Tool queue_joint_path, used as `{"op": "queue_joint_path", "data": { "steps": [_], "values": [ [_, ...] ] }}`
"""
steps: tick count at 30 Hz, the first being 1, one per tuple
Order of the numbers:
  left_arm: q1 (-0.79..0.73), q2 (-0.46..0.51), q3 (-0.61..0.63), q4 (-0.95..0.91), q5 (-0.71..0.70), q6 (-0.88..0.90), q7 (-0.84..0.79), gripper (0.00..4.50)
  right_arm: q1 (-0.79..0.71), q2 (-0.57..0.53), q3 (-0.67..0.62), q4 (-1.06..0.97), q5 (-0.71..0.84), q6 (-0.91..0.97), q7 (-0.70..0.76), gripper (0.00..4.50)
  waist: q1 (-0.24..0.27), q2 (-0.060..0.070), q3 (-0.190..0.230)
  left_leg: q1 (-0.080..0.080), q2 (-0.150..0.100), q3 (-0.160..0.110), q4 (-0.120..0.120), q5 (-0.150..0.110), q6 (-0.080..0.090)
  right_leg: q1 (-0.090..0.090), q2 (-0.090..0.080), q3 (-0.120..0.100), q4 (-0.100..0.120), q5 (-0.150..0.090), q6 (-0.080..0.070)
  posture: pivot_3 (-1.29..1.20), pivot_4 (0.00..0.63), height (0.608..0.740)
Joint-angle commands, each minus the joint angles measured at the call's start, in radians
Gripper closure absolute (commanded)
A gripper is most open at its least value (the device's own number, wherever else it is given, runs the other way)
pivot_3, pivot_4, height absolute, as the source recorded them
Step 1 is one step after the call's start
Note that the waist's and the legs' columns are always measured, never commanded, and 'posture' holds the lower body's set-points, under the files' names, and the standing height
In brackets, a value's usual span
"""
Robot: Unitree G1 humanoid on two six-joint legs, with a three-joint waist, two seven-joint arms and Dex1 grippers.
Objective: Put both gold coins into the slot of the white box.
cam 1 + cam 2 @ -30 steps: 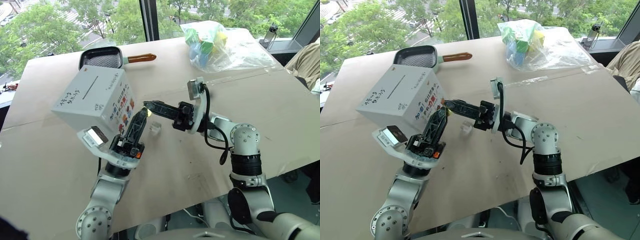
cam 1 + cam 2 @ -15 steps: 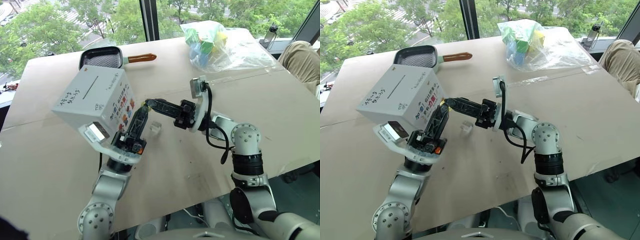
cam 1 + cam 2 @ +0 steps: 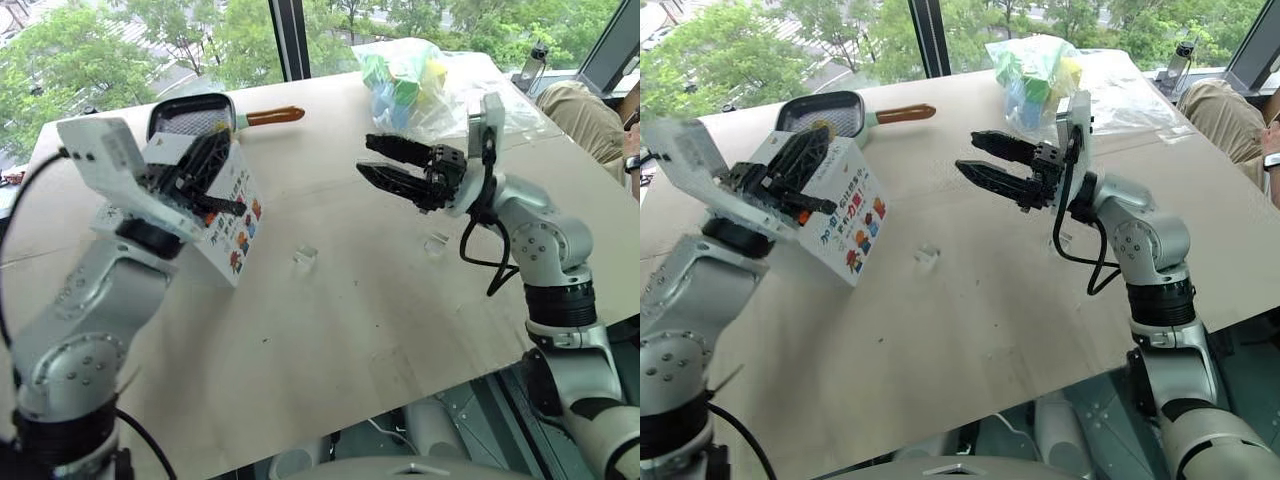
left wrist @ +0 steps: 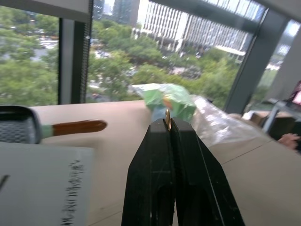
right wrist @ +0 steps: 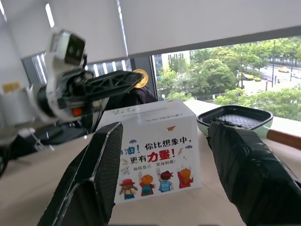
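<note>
**A:** Gold, tiny and shiny: coin (image 5: 139,77) pinched edge-on at the tips of the left gripper (image 4: 168,123), black fingers (image 4: 150,179) clenched flat together on it, raised above the box (image 3: 845,205). Round disc face seen from the right wrist view, thin sliver from the left wrist view.

**B:** And the box?

**A:** White cardboard cube on the table (image 3: 380,330), matte, with colourful cartoon figures and black and red characters on the side face. Partly behind the left arm in the head views. Slot hard to make out; only a short dark mark at the edge of the top face in the left wrist view.

**B:** Right gripper (image 3: 385,160)?

**A:** Released, jaws spread wide, nothing between them, held up over the middle of the table and pointing toward the box. Ribbed black fingers (image 3: 990,180).

**B:** Anything else lying around?

**A:** Small clear plastic block (image 3: 305,258) on the bare tan tabletop, near the box. Another clear block (image 3: 436,242) under the right arm. Dark square pan (image 3: 825,113) with an orange handle just behind the box. Crinkly clear bag (image 3: 420,85) of green, yellow and blue stuff at the far edge.
</note>
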Motion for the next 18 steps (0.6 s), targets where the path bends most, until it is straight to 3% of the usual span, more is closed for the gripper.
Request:
{"op": "queue_joint_path", "data": {
  "steps": [1, 8, 18],
  "values": [
    [-0.039, 0.049, 0.036, -0.01, -0.007, 0.068, 0.054, 4.5, -0.033, -0.008, 0.005, -0.005, -0.023, -0.05, 0.042, 1.4, 0.0, 0.0, 0.0, 0.0, 0.0, 0.0, 0.0, 0.0, 0.0, 0.0, -0.001, 0.0, 0.0, 0.0, 0.0, 0.0, 0.15, 0.721],
    [-0.008, 0.174, 0.116, 0.043, -0.033, 0.25, 0.084, 4.5, -0.063, -0.024, 0.012, -0.008, -0.036, -0.018, 0.059, 1.4, -0.002, 0.0, 0.0, -0.001, -0.001, -0.001, 0.0, 0.0, 0.0, -0.001, -0.002, 0.0, 0.0, 0.0, 0.0, 0.0, 0.15, 0.721],
    [0.069, 0.181, 0.193, 0.096, 0.01, 0.346, 0.028, 4.5, -0.067, -0.024, 0.014, -0.002, -0.041, 0.0, 0.049, 1.4, 0.001, 0.0, 0.0, -0.001, -0.001, -0.001, 0.0, 0.0, 0.0, -0.001, -0.002, 0.0, 0.0, 0.0, 0.0, 0.0, 0.15, 0.721]
  ]
}}
